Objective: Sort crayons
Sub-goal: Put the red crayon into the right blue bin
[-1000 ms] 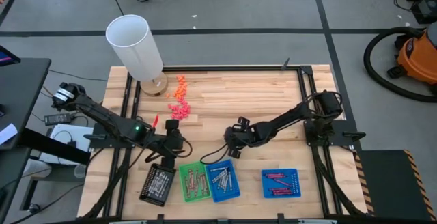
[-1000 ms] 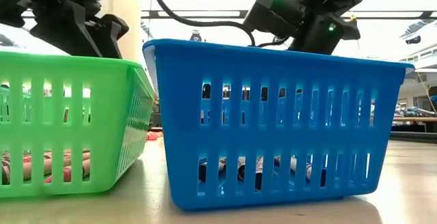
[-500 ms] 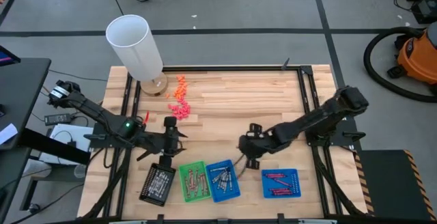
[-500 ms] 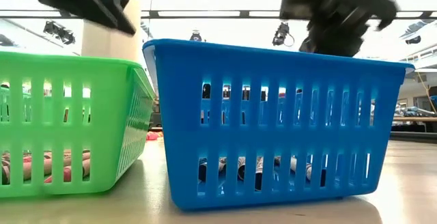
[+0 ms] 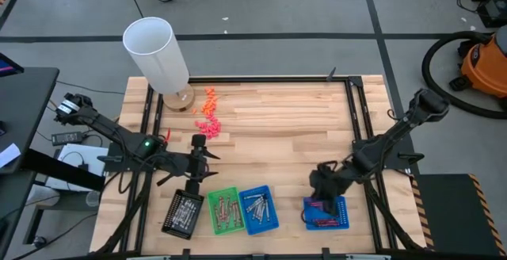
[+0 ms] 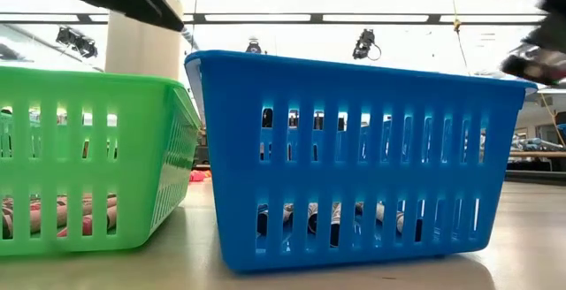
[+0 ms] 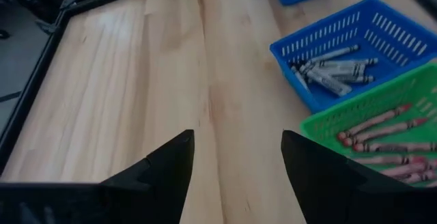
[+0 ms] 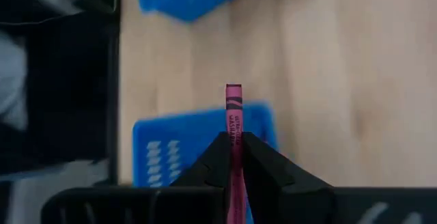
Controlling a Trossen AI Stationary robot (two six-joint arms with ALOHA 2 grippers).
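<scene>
Leftmost, a black slotted tray (image 5: 182, 212) lies at about seven o'clock on the pale plank table (image 5: 269, 113). Above it the left gripper (image 5: 198, 162) hangs with fingers part open. Next come a green plastic basket (image 5: 224, 211) of red-brown crayons (image 7: 382, 134), then a blue basket (image 5: 257, 209) of silver-grey crayons (image 7: 331, 74). Farthest right, the right gripper (image 8: 234, 142) pinches a magenta crayon (image 8: 233, 111), its label print unreadable, over another blue basket (image 5: 337, 213) at five o'clock.
</scene>
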